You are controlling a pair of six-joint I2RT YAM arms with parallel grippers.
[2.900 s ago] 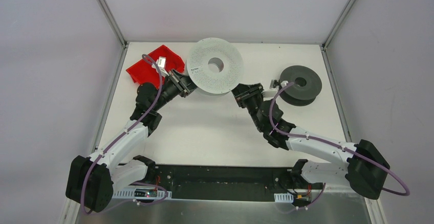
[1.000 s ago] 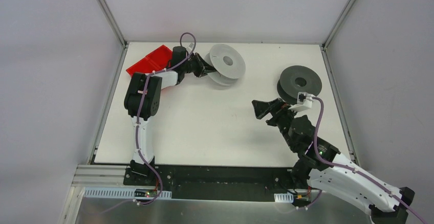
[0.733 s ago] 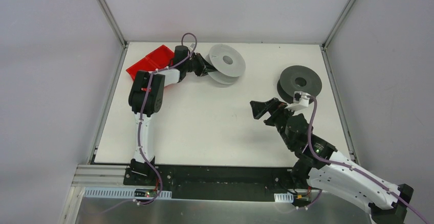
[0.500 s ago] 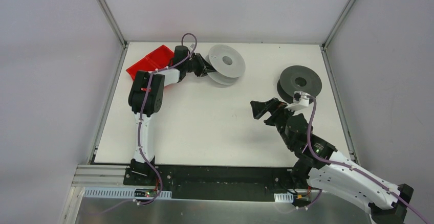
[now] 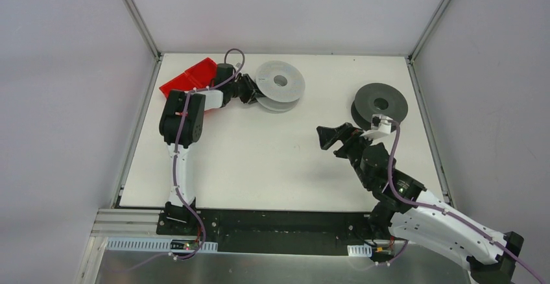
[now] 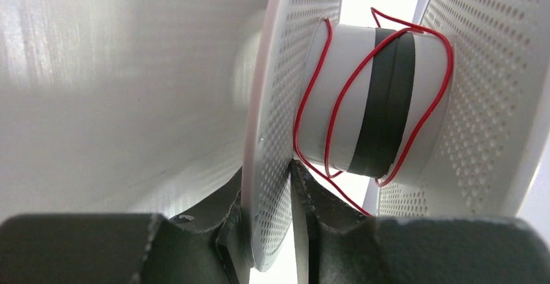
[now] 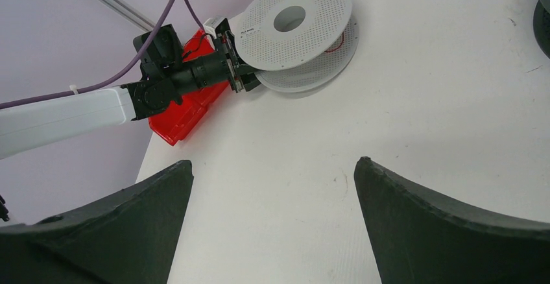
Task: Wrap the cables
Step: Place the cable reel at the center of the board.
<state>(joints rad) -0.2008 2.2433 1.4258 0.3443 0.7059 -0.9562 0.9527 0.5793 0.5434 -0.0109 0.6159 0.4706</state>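
Now the white spool, tipped up a moment ago, has been laid nearly flat on the worktop, and the left pincer has been loosened, its jaws a little apart around the rim. The right pincer is held wide apart, empty. The thin red cable is looped loosely round the spool's middle, so more wrapping is likely needed.

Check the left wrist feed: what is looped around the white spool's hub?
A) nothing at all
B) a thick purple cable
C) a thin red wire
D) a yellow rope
C: a thin red wire runs in loose, uneven loops over the hub of the white spool, crossing a black band around the hub's middle.
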